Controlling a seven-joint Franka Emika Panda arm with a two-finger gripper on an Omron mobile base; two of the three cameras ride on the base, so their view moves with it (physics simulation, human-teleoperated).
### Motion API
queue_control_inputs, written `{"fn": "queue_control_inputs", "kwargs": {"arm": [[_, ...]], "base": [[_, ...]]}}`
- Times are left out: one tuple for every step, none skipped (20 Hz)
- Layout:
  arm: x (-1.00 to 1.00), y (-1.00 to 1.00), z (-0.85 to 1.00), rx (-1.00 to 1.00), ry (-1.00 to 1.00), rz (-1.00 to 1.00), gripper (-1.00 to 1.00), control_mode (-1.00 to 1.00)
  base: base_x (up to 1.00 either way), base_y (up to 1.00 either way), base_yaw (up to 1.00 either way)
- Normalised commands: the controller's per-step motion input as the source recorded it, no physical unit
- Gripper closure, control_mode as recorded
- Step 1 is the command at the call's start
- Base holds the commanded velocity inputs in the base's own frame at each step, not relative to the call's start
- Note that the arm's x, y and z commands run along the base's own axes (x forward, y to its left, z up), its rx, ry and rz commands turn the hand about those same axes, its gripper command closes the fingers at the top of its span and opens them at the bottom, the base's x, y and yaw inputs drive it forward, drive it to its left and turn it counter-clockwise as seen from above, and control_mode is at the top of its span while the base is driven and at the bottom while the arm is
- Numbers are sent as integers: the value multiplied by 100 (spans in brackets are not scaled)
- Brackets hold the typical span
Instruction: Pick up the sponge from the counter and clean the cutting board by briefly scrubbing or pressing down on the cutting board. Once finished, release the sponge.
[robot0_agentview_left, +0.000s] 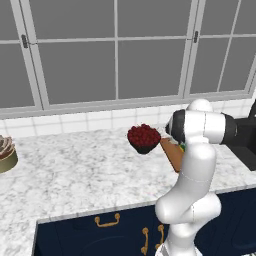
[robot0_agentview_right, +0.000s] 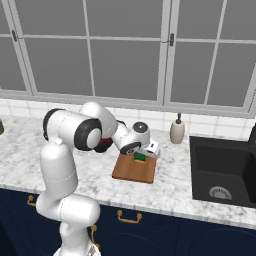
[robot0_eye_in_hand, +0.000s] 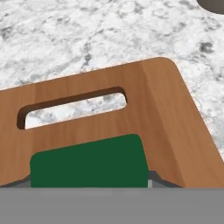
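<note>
**Desk:** Where is your pincer at this moment?

**Arm:** My pincer (robot0_agentview_right: 142, 157) is low over the far end of the cutting board (robot0_agentview_right: 134, 170), near the tiled wall. From the right base camera I reach out from the left, elbow bent, wrist turned down over the wood.

**Desk:** Spread, or pinching something?

**Arm:** Pinching the sponge (robot0_agentview_right: 139, 156). Its green top sits directly under my wrist, and from the hand camera the sponge (robot0_eye_in_hand: 89, 162) lies between my two finger tips, one (robot0_eye_in_hand: 154, 178) showing at its right edge.

**Desk:** And where is the sponge relative to the board?

**Arm:** Over the wood, just beside the handle slot (robot0_eye_in_hand: 72, 107). The marbled counter (robot0_eye_in_hand: 87, 30) shows through the slot. Whether the sponge presses on the board or rides just above it, I cannot tell.

**Desk:** What else is in the scene?

**Arm:** A dark bowl of red fruit (robot0_agentview_left: 143, 137) stands on the counter (robot0_agentview_left: 75, 175) just beside the board's left edge. A soap dispenser (robot0_agentview_right: 177, 129) stands by the wall, between the board and the black sink (robot0_agentview_right: 222, 170). A brown frosted cake (robot0_agentview_left: 6, 152) is at the far left of the left base camera, well apart from the board. Brass handles (robot0_agentview_right: 129, 216) line the navy cabinets below.
</note>
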Motion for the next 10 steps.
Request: {"fn": "queue_control_inputs", "kwargs": {"arm": [[-14, 6, -45, 15, 4, 6, 100, -100], [-24, 11, -47, 19, 0, 4, 100, -100], [-34, 9, -46, 22, 0, 3, 100, -100], [-36, 4, -41, 19, 0, 3, 100, -100], [-31, 0, -25, 6, 0, 5, 100, -100], [-39, 0, -19, 0, 0, 6, 100, -100], [-48, 0, -14, 0, 0, 5, 100, -100], [-66, 4, -9, 0, -3, 3, 100, -100], [-76, 11, -9, -1, -6, 2, 100, -100], [-85, 19, -10, -4, -10, 1, 100, -100]], "base": [[0, 0, 0], [0, 0, 0], [0, 0, 0], [0, 0, 0], [0, 0, 0], [0, 0, 0], [0, 0, 0], [0, 0, 0], [0, 0, 0], [0, 0, 0]]}}
